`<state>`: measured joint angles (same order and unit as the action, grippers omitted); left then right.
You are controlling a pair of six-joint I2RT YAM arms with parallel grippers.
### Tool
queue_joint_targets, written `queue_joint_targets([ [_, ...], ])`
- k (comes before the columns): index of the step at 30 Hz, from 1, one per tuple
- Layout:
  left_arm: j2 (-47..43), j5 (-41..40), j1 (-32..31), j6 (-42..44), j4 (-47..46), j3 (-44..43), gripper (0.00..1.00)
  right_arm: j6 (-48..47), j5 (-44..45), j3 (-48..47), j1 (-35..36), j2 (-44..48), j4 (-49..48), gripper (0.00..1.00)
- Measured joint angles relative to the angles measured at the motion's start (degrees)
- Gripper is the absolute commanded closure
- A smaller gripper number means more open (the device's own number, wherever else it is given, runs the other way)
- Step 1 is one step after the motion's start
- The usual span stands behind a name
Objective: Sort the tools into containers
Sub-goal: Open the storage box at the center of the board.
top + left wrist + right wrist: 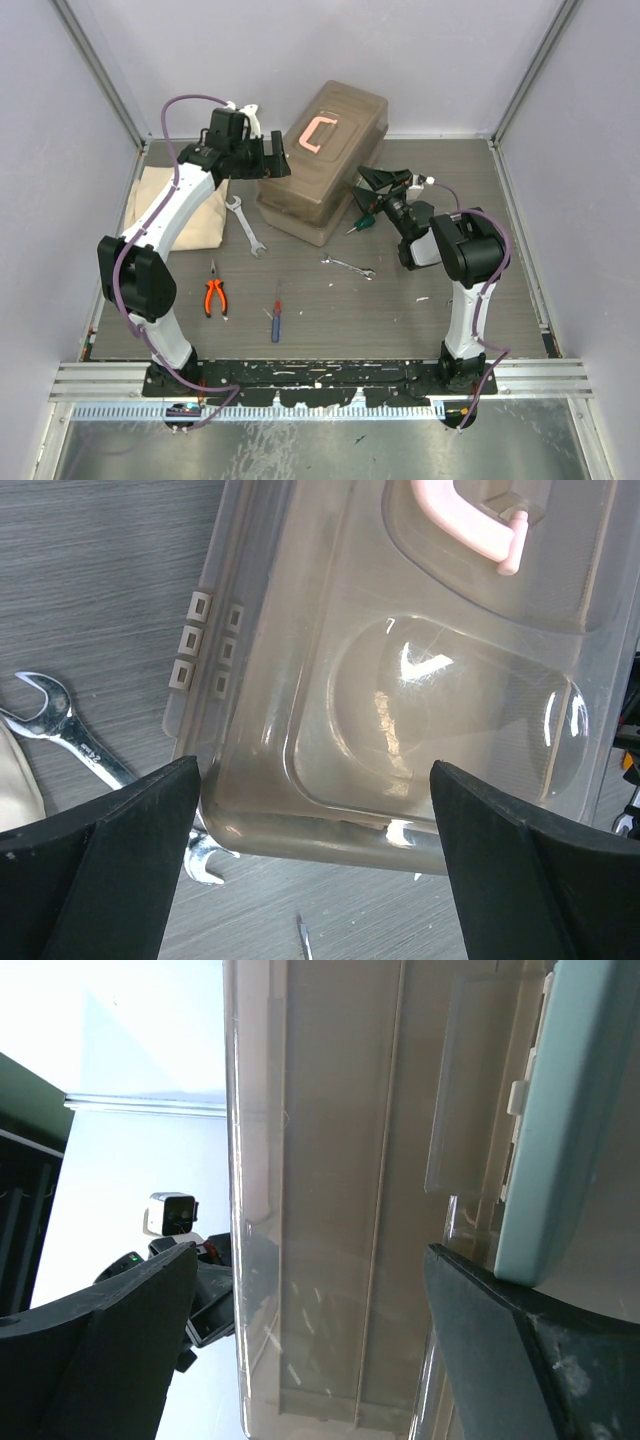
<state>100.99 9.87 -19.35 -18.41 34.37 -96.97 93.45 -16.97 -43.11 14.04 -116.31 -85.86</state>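
The brown translucent toolbox [322, 165] stands shut at the back, pink handle [318, 133] on top; the containers inside are hidden. My left gripper [262, 155] is open at its left end, fingers astride the lid's corner [330, 820]. My right gripper [375, 185] is open against its right front side [340, 1210], beside the pale green latch [570, 1110]. On the table lie a large wrench [246, 226], a small wrench [348, 265], orange pliers [214, 295], a blue-red screwdriver [276, 320] and a green screwdriver [362, 222]. The large wrench [60, 730] also shows below the left wrist.
A tan cloth [185, 205] lies at the left, under the left arm. Walls close in the table on the left, back and right. The left arm's camera [170, 1215] shows past the toolbox in the right wrist view.
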Motion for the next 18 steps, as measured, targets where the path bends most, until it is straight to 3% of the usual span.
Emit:
queue_joint_targets([
  [9,0.0,2.8,2.3,-2.6,-0.1,-0.3,0.02,-1.3,0.0,1.0,0.0,0.4,0.0,0.02],
  [18,-0.6,9.2,10.1,-9.1,-5.5,2.2,0.02,-3.8,0.0,1.7,0.1,1.2,0.6,0.02],
])
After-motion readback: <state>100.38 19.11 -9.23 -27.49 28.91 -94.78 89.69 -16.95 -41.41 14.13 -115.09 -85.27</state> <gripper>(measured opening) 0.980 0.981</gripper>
